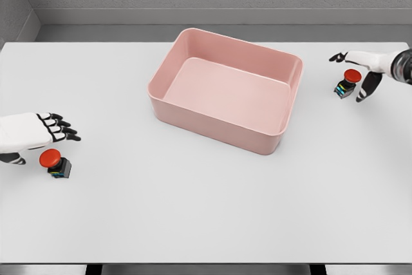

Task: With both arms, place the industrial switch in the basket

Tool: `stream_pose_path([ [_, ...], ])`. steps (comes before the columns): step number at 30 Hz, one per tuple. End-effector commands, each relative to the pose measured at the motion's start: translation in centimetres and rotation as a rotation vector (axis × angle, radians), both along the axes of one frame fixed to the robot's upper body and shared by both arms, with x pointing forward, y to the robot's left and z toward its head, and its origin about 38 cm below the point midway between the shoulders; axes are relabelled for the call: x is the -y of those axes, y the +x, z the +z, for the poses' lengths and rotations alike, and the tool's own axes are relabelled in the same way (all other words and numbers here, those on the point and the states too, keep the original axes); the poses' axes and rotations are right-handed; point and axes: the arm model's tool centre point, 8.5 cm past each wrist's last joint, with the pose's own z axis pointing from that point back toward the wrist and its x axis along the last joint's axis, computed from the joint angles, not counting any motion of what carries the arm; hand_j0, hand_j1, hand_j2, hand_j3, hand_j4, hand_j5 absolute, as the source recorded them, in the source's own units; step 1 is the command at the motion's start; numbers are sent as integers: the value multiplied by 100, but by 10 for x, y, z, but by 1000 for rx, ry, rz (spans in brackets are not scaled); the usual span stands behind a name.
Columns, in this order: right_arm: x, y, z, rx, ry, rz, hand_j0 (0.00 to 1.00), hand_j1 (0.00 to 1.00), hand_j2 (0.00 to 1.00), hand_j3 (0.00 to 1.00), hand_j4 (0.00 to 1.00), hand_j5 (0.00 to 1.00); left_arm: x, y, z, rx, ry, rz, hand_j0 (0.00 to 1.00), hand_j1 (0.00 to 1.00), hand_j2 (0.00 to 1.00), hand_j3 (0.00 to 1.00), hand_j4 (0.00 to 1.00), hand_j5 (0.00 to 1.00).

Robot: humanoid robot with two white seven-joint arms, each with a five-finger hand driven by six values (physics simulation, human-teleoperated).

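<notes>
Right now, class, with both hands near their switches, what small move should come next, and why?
Probably close each hand on its switch. The left hand sits open just above the left switch, and the right hand arches open over the right switch. Neither is gripped yet, and the pink basket holds nothing.

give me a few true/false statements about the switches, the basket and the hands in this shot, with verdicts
1. The pink basket holds nothing. True.
2. Both switches already lie in the basket. False: the left switch and the right switch both sit on the white table, outside it.
3. The left hand is clamped around a switch. False: its fingers are open, and the switch sits just in front of it.
4. The right hand is open beside the right switch. True.
5. Each switch has a red button on top. True.
</notes>
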Motion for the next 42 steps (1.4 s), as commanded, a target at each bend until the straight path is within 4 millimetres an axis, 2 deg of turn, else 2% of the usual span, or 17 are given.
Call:
stream_pose_path([
  [1, 0, 0, -3, -7, -5, 0, 100, 100, 100, 100, 100, 100, 4, -1, 1, 0, -4, -13, 100, 100, 100, 100, 100, 100],
  [8, 15, 5, 0, -7, -13, -51, 100, 100, 100, 100, 100, 100, 17, -7, -4, -8, -14, -49, 100, 100, 100, 100, 100, 100],
  [11, 12, 8, 1, -4, -8, -48, 100, 100, 100, 100, 100, 100, 19, -9, -5, -13, 22, -65, 100, 100, 100, 100, 100, 100],
  [13, 13, 8, 1, -6, -9, -54, 100, 100, 100, 100, 100, 100, 22, -14, -12, -51, 49, -76, 100, 100, 100, 100, 100, 100],
  [17, 13, 7, -4, -17, -18, -48, 82, 82, 82, 82, 82, 82, 28, -16, -13, -51, 41, -91, 100, 100, 100, 100, 100, 100],
  [20, 12, 6, -5, -20, -22, -46, 78, 78, 78, 78, 78, 78, 27, -15, -12, -46, 39, -90, 99, 99, 99, 99, 99, 99],
  [22, 11, 6, -8, -26, -25, -44, 77, 77, 77, 77, 77, 77, 27, -15, -11, -46, 37, -89, 73, 73, 73, 73, 73, 73],
  [25, 11, 5, -9, -28, -27, -44, 74, 74, 74, 74, 74, 74, 27, -15, -11, -46, 33, -89, 65, 65, 65, 65, 65, 65],
  [27, 11, 5, -9, -28, -28, -43, 63, 63, 63, 63, 63, 63, 28, -15, -11, -46, 29, -88, 61, 61, 61, 61, 61, 61],
  [31, 9, 5, -8, -26, -26, -37, 53, 53, 53, 53, 53, 53, 29, -14, -10, -43, 23, -91, 53, 53, 53, 53, 53, 53],
  [36, 9, 5, -8, -28, -28, -36, 48, 48, 48, 48, 48, 48, 29, -14, -10, -42, 23, -91, 34, 34, 34, 34, 34, 34],
  [42, 9, 4, -7, -26, -31, -30, 48, 48, 48, 48, 48, 48, 37, -12, -12, -36, 2, -100, 25, 25, 25, 25, 25, 25],
])
